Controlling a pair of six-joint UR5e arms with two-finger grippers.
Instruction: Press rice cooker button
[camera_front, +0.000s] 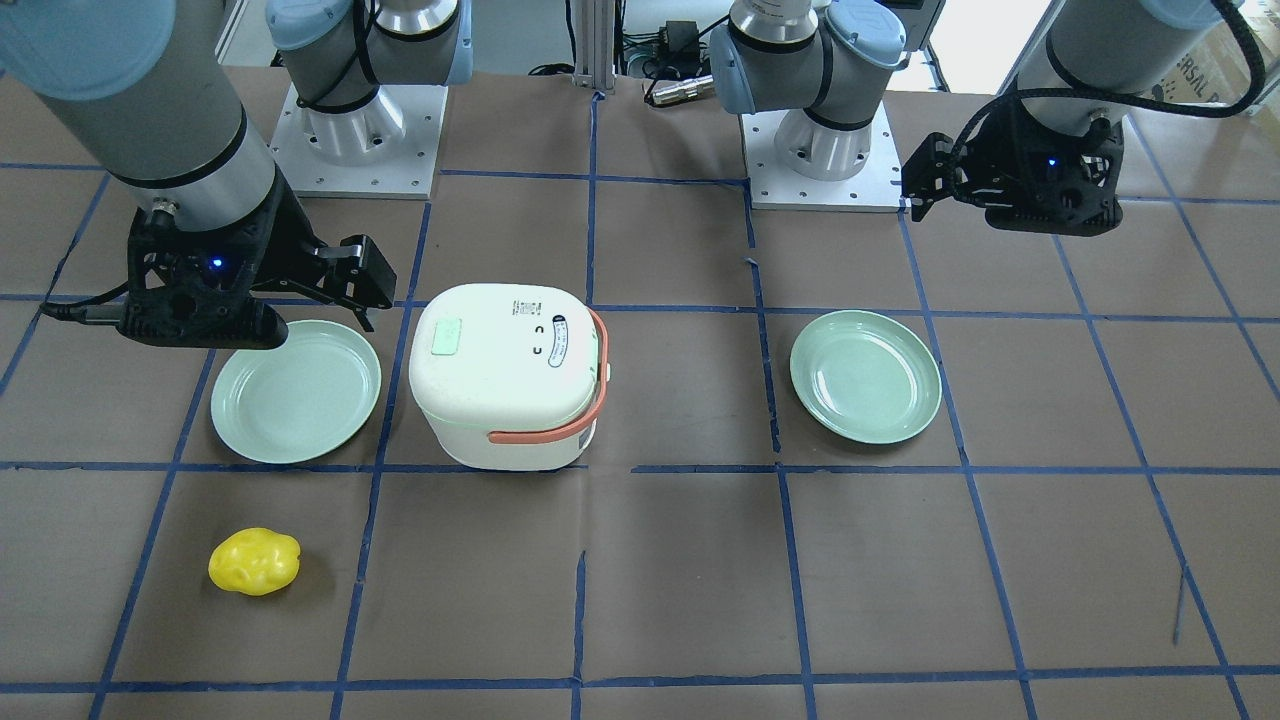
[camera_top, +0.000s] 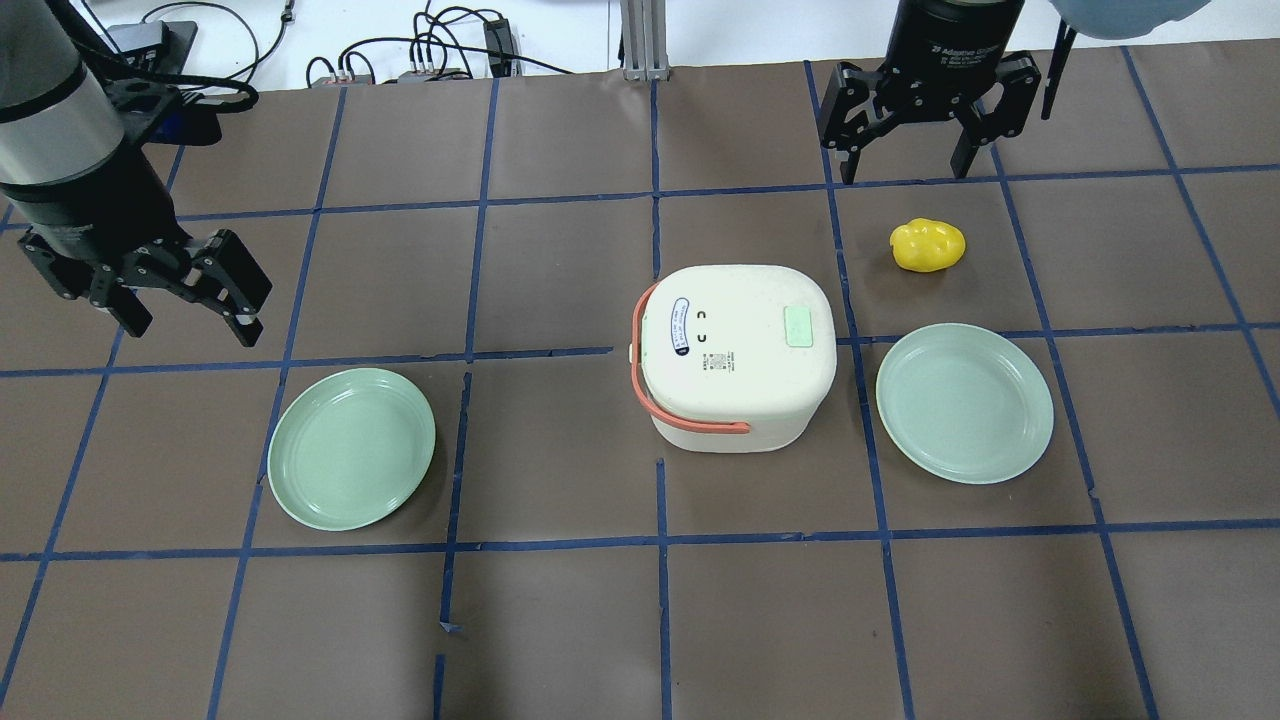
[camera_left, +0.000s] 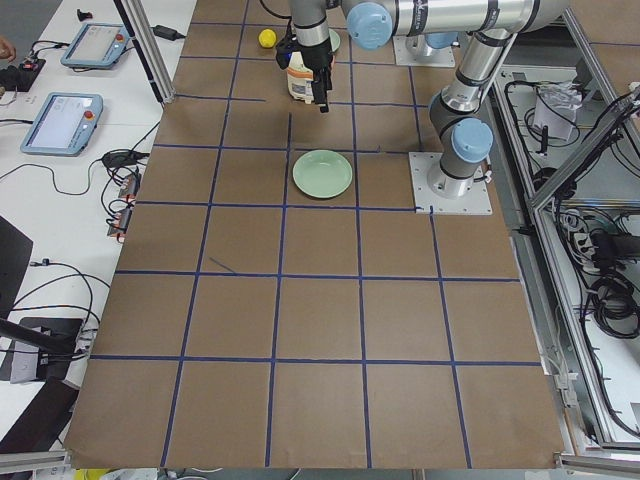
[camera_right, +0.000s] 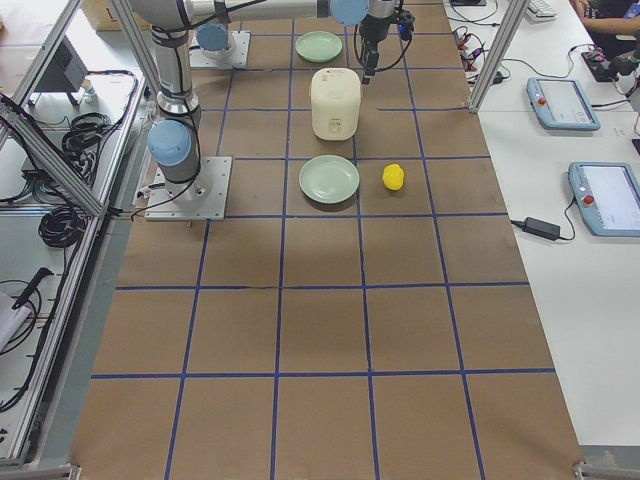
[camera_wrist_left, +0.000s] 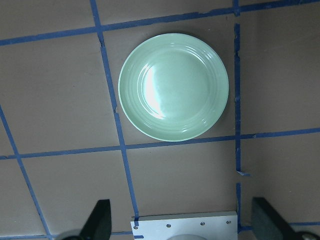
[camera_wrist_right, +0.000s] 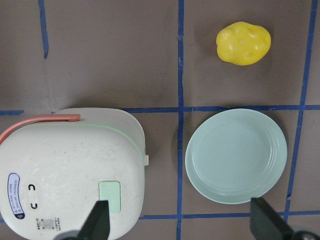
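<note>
Cooker (camera_top: 735, 355) stands mid-counter (camera_top: 560, 620) with its lid shut, between two plates: the right plate (camera_top: 965, 402) just beside it, the left plate (camera_top: 350, 448) well apart. The overhead view shows the lid labels and the coral handle (camera_top: 637, 350) folded down around the cooker's left side. The right wrist view adds the pale green seam under the lid and a green square (camera_wrist_right: 110, 195) on the lid, close above one fingertip (camera_wrist_right: 97, 220) in that picture. The left wrist view shows only the left plate and a base plate. The right gripper (camera_top: 908, 165) hangs high, spread wide and empty, looking down on the cooker's right half, the right plate and a yellow lump (camera_top: 928, 245). The left gripper (camera_top: 188, 315), also wide apart and holding nothing, hangs on the left plate's side, well apart from the cooker.
</note>
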